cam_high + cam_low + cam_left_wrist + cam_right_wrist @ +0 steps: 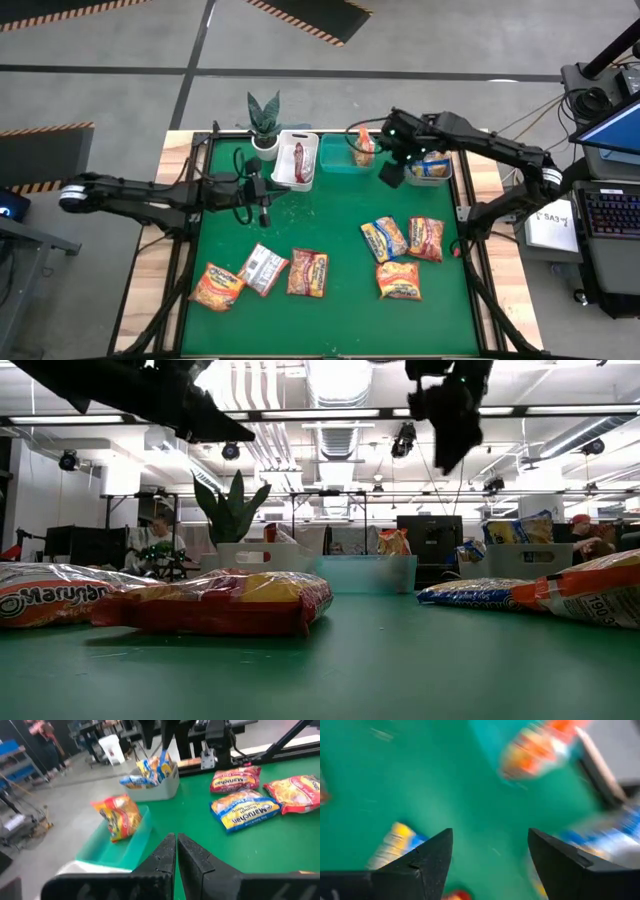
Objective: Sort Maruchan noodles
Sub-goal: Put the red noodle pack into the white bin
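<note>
Green bench (340, 320) across the middle of the high view, wooden edging left and right, dark frame rails along the sides. At its upper edge, a row of three bins: white bin (283, 155) with a red-brown packet (299, 162) inside, teal bin (340, 160) with an orange packet (364, 147) propped upright, grey bin (450, 172) at upper right with blue-marked packets (433, 166). Small potted plant (264, 120) just left of the white bin.

Loose Maruchan noodles still on the bench in two clusters — three at lower left (262, 272), three at centre right (403, 250), some overlapping or touching. Between the clusters and up toward the bins, bare green, good room for a descent and a carry.

Likely light, crinkly and slippery, the block inside brittle under a hard squeeze; best taken across a short edge or crimped end seam, lightly. Neighbours touching, so a free outer edge preferable.

Right tool (392, 173) at upper centre-right, hanging above the bench between teal and grey bins — fingers partly open, nothing between them. Left tool (263, 210) at left of centre, below the white bin, fingers pressed together, empty.

Bin walls and the plant close to both arms; rails near the outer packets.
</note>
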`<move>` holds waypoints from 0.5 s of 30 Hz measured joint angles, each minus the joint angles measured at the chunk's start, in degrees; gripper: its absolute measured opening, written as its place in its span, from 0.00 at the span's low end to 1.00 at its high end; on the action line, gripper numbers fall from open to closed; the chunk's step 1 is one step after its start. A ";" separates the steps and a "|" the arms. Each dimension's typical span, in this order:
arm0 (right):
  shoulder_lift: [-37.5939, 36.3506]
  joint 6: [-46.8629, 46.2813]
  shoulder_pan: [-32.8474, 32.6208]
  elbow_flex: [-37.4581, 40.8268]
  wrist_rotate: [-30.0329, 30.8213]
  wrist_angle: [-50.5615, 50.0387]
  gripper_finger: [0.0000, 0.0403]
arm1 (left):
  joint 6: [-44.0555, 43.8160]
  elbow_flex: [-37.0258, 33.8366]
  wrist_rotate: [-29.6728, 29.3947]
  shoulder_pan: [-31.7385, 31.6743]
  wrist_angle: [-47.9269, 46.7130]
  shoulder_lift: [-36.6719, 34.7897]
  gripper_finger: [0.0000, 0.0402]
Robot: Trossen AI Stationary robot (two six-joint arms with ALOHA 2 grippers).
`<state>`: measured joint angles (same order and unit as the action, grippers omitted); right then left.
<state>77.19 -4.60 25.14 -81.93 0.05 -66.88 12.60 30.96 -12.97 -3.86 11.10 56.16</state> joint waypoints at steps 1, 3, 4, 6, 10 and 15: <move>-0.26 0.21 -0.78 1.15 -1.77 2.74 0.60 | -0.67 0.02 0.00 0.00 -0.50 0.39 0.00; -0.58 0.53 -2.64 3.80 -4.04 8.65 0.58 | -1.88 0.04 0.00 0.02 -1.47 1.08 0.00; -0.64 0.52 -3.62 5.14 -4.76 11.24 0.57 | -2.48 0.04 0.00 0.02 -2.27 1.39 0.00; -0.70 0.06 -5.58 7.89 -5.45 16.17 0.56 | -3.79 0.04 0.01 0.02 -3.13 2.00 0.00; -0.28 -1.58 -9.50 13.32 -6.22 26.12 0.55 | -6.51 0.06 0.32 0.02 -5.08 2.59 0.00; -0.22 -3.69 -14.03 22.22 -6.55 42.46 0.55 | -9.83 0.06 2.33 0.07 -6.28 2.62 0.00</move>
<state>76.97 -8.29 11.11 -59.70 -6.50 -24.42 2.76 31.03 -10.65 -3.79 4.82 58.79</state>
